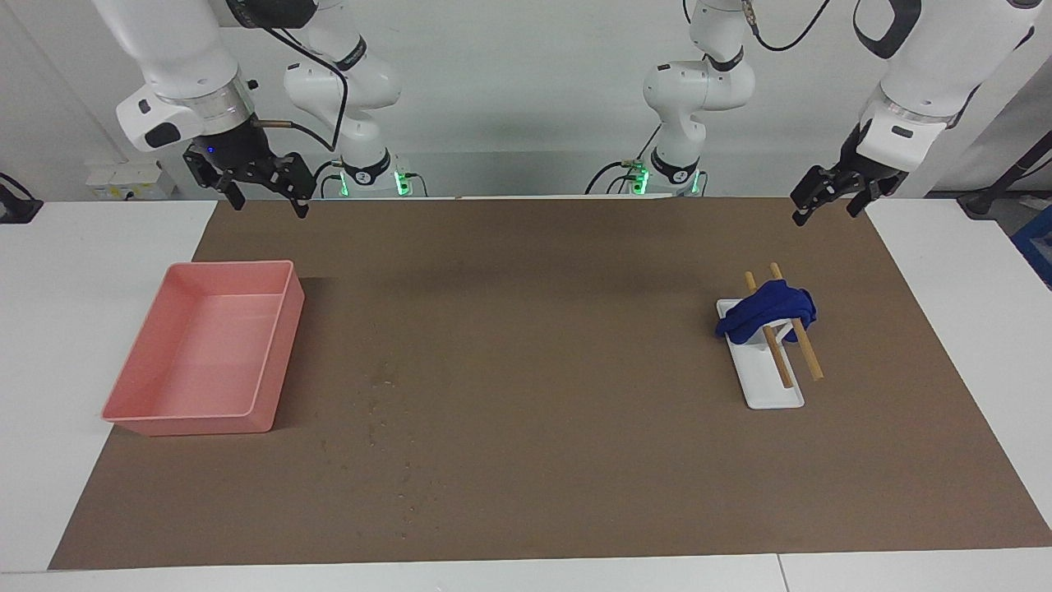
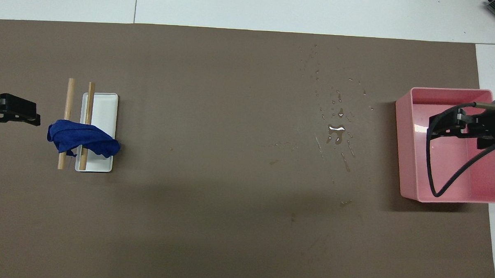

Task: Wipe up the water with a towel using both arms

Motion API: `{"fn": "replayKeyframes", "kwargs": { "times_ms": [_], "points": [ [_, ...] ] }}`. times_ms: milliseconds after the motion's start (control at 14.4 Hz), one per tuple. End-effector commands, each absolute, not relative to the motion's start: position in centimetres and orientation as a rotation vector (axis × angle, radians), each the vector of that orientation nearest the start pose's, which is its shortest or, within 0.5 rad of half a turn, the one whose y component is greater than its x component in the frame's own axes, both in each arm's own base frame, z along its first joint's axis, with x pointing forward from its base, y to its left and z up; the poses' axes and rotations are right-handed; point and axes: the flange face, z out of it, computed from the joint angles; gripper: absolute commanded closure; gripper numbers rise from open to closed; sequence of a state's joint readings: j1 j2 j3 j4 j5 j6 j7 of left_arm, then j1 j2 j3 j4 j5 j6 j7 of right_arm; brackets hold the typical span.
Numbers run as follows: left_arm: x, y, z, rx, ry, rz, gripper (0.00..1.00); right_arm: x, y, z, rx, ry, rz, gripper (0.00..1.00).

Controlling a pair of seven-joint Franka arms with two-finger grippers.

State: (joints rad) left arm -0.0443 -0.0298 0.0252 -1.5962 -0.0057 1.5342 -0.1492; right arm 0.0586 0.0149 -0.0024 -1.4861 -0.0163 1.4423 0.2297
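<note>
towel [image 1: 766, 310]: draped over the two wooden sticks [image 1: 785, 333] of the white stand [image 1: 768, 380], raised so you can pinch it easily.
water [image 2: 336, 132]: droplets on the brown mat, beside the pink tray [image 1: 131, 386].
left gripper [image 1: 828, 197]: raised near the towel, fingers apart, empty.
right gripper [image 1: 265, 191]: waiting up by the tray, fingers apart.

no readable text, no labels, no brand marks, no numbers, no signs anywhere
</note>
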Motion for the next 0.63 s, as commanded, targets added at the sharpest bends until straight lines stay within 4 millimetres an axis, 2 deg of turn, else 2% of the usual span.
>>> {"fn": "replayKeyframes", "kwargs": {
  "times_ms": [0,139,209,348,417,487,557],
  "points": [
    [53.2,-0.8,62.5,-3.12,-0.377,0.052,0.0,53.7,2.6,64.9,-3.132,0.291,0.096,0.0],
    [53.4,0.5,62.6,-3.113,-0.449,0.028,0.0,53.7,2.6,65.0,-3.132,0.291,0.094,0.0],
    [53.3,1.9,62.5,-3.106,-0.509,0.023,0.0,53.6,2.7,65.1,-3.132,0.289,0.092,0.0],
    [52.7,2.8,61.4,-3.072,-0.707,-0.016,0.0,53.4,2.7,65.4,-3.131,0.288,0.082,0.0],
    [52.9,3.6,59.9,-3.065,-0.756,-0.076,0.0,53.4,2.6,65.5,-3.131,0.291,0.08,0.0],
    [52.2,3.7,59.2,-3.067,-0.777,-0.118,0.0,53.3,2.6,65.6,-3.131,0.291,0.075,0.0],
    [51.2,4.0,57.7,-3.056,-0.818,-0.109,0.0,53.2,2.6,65.7,-3.13,0.291,0.072,0.0]
  ]
}}
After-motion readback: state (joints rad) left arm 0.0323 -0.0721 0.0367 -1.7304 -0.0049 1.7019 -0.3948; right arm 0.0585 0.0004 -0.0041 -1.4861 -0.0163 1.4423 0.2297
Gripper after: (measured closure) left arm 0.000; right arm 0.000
